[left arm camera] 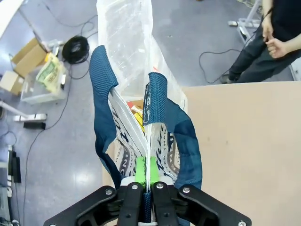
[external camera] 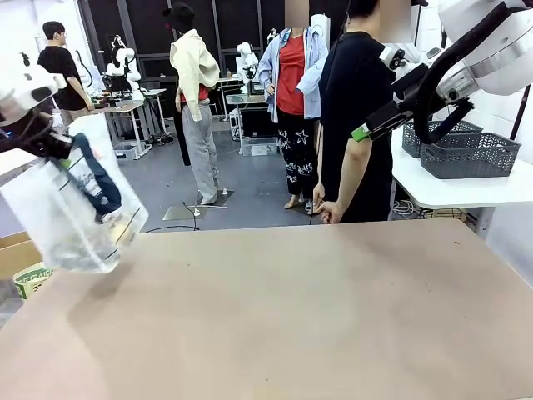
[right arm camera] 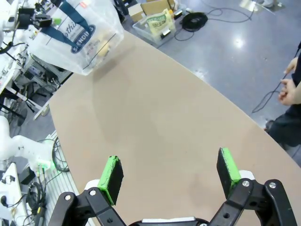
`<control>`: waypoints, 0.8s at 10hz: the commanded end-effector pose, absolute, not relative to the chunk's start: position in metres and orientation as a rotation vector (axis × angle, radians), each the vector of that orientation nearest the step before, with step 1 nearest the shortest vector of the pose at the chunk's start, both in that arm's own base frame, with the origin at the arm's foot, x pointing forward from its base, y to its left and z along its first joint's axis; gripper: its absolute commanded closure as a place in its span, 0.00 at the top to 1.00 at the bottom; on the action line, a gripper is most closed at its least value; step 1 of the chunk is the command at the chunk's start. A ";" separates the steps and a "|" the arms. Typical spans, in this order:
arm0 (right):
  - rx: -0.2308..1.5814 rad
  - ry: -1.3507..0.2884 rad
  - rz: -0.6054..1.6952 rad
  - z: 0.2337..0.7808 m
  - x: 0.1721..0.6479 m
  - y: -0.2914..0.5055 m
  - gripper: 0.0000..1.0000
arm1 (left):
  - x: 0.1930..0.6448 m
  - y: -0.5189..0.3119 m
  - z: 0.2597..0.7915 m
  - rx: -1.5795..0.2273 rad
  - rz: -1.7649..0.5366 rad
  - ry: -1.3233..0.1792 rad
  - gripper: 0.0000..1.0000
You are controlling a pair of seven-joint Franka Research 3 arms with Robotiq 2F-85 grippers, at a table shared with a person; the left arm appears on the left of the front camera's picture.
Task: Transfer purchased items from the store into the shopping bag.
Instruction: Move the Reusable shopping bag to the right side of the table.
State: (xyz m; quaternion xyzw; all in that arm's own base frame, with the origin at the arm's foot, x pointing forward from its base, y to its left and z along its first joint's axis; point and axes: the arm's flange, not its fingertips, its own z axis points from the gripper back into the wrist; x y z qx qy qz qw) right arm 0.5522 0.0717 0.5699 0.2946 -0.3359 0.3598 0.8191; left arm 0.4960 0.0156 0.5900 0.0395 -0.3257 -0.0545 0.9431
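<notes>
The shopping bag [external camera: 71,204], translucent white with navy straps, hangs in the air past the table's left edge. My left gripper [external camera: 52,146] is shut on its navy strap and top edge; in the left wrist view the green pads [left arm camera: 141,170] pinch the strap of the shopping bag [left arm camera: 127,56]. Purchased items [left arm camera: 136,114], yellowish and red pieces, lie inside it, and also show through the wall of the shopping bag [right arm camera: 77,33] in the right wrist view. My right gripper [external camera: 362,132] is raised high at the right, and its jaws [right arm camera: 170,176] stand open with nothing between them above the table.
The brown table [external camera: 291,317] lies bare. A person in black [external camera: 358,117] stands at its far side, hands low. Two dark grey mesh baskets [external camera: 466,154] sit on a white side table at the right; I cannot tell if either is the store. Boxes [left arm camera: 28,59] lie on the floor under the bag.
</notes>
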 end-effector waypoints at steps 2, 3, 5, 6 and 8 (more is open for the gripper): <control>0.616 -0.710 0.755 0.571 0.554 0.074 1.00 | 0.464 0.039 0.569 0.103 -0.123 -0.642 0.00; 0.616 -0.710 0.755 0.571 0.554 0.074 1.00 | 0.462 0.046 0.556 0.097 -0.121 -0.634 0.00; 0.616 -0.710 0.755 0.571 0.554 0.074 1.00 | 0.459 0.054 0.530 0.047 -0.087 -0.627 0.00; 0.616 -0.710 0.755 0.571 0.554 0.074 1.00 | 0.454 0.061 0.517 0.028 -0.074 -0.601 0.00; 0.616 -0.710 0.755 0.571 0.554 0.074 1.00 | 0.457 0.052 0.517 0.058 -0.058 -0.567 0.00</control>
